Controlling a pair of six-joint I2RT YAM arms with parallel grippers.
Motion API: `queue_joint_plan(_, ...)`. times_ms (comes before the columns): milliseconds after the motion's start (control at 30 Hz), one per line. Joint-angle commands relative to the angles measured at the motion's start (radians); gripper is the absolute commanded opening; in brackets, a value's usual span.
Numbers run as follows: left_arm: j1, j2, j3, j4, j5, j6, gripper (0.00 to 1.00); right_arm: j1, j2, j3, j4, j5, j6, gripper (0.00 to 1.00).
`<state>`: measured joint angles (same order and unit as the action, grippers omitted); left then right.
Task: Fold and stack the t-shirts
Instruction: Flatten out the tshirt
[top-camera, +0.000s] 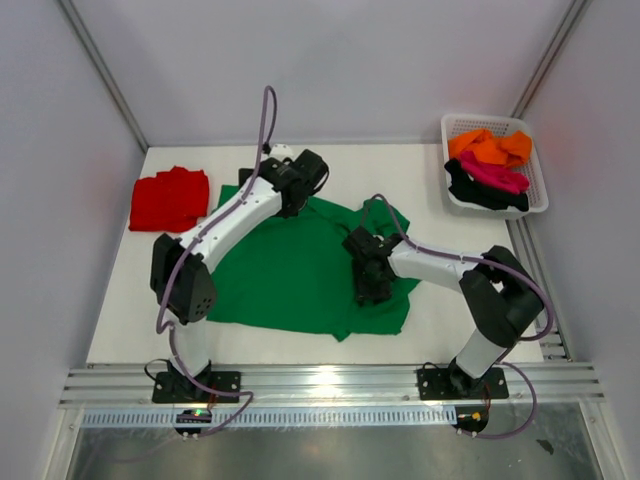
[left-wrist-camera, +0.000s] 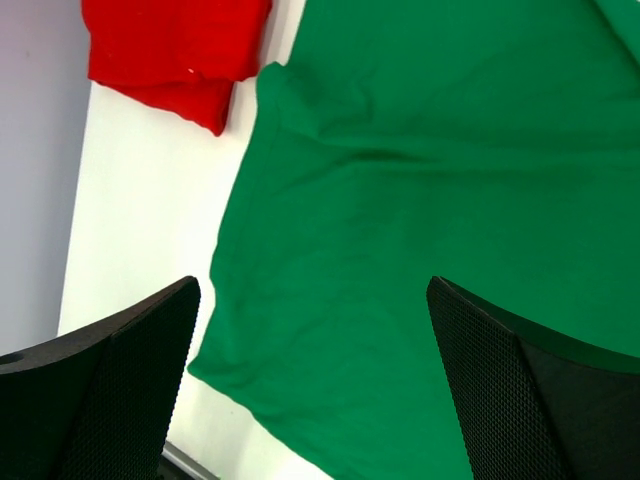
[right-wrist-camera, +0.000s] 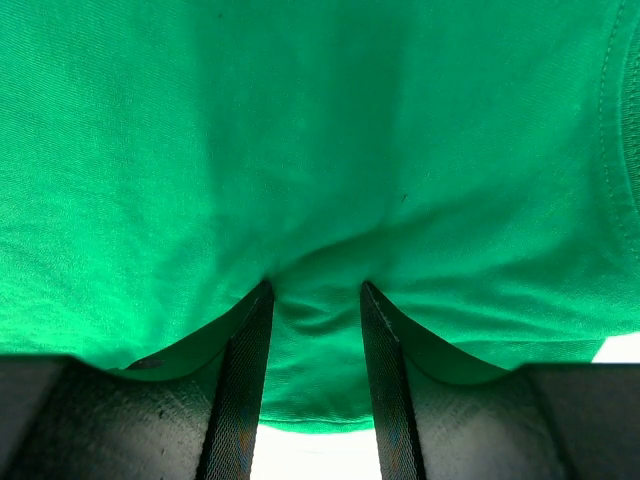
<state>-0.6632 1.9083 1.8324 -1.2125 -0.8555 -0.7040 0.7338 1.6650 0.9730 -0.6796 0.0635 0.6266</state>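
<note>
Across the middle of the worktop (top-camera: 430, 190) lies the green shirt (top-camera: 290, 280), spread open and nearly flat, with a few creases. A red shirt (top-camera: 170, 198) sits folded at the far-left corner, just beside the green shirt's far-left edge. The other shirts (top-camera: 490, 165) lie heaped in the basket (top-camera: 540, 200) at the far-right corner.

Our left hand (left-wrist-camera: 312, 290) hovers wide open over the green shirt's left side and holds nothing. Our right hand (right-wrist-camera: 315, 290) is down on the cloth near the shirt's right edge. Its fingers stand half closed with a pucker of green cloth between them. We cannot tell whether they have a firm hold.

We judge the step in hand to be straightening out the green shirt before its first fold. To do it well, we want the right hand to gather the cloth close to the edge rather than a loose ridge further in, so that the edge does not droop when lifted. The left hand should come down on the matching spot of the left edge, away from the red shirt, so that nothing already folded gets dragged. We should lift both sides together and keep the cloth lightly taut between them. Then we lay it down in one even pass, so the creases smooth out rather than being folded in.
</note>
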Motion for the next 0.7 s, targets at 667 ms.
queue_joint_plan(667,0.004,-0.080,0.140,-0.044,-0.109,0.011,0.98,0.012,-0.339,-0.237,-0.150,-0.099,0.116,0.44)
